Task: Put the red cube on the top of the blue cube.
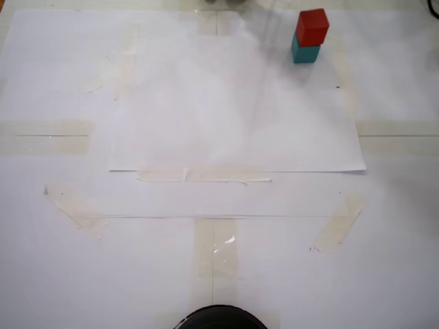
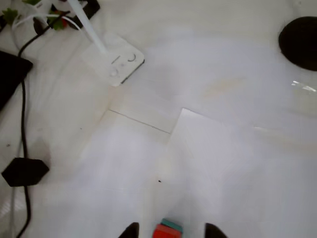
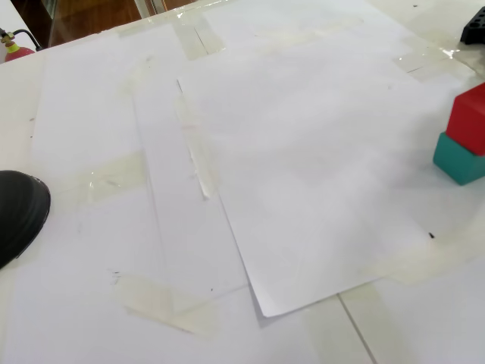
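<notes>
The red cube [image 1: 313, 26] rests on top of the blue cube [image 1: 304, 52], a teal block, at the far right of the taped paper in a fixed view. The other fixed view shows the red cube [image 3: 470, 117] on the blue cube [image 3: 458, 160] at its right edge. In the wrist view my gripper [image 2: 173, 232] is open. Its two dark fingertips [image 2: 131, 231] show at the bottom edge, either side of the red cube [image 2: 163, 232] and apart from it. A sliver of the blue cube [image 2: 173, 226] shows behind it. Neither fixed view clearly shows the gripper.
White paper sheets [image 1: 226, 110] are taped to the table. A black rounded object [image 1: 219, 319] sits at the near edge. In the wrist view a white lamp base [image 2: 118, 62], a black cable [image 2: 22, 114] and a black plug [image 2: 25, 171] lie left.
</notes>
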Robot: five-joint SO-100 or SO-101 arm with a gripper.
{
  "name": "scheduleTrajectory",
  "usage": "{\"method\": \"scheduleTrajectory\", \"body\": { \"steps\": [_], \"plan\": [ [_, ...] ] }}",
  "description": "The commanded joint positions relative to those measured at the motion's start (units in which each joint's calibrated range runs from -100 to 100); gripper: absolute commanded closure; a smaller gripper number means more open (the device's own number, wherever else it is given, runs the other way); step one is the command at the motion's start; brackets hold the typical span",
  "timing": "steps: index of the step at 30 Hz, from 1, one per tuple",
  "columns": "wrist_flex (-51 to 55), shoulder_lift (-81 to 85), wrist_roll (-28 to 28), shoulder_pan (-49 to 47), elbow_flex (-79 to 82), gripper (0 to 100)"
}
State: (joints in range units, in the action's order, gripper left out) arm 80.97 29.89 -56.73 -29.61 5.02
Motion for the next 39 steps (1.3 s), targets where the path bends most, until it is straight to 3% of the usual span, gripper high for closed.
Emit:
{"method": "scheduleTrajectory", "body": {
  "steps": [1,10,15,25,39],
  "plan": [
    [2.8,6.8,7.4,7.6,-3.9,89],
    [-0.9,20.9,20.2,23.6,8.2,94],
    [1.4,17.1,24.9,26.7,4.1,96],
    [0.5,12.6,28.5,29.6,4.7,100],
    [-5.6,13.0,26.9,29.3,11.6,100]
  ]
}}
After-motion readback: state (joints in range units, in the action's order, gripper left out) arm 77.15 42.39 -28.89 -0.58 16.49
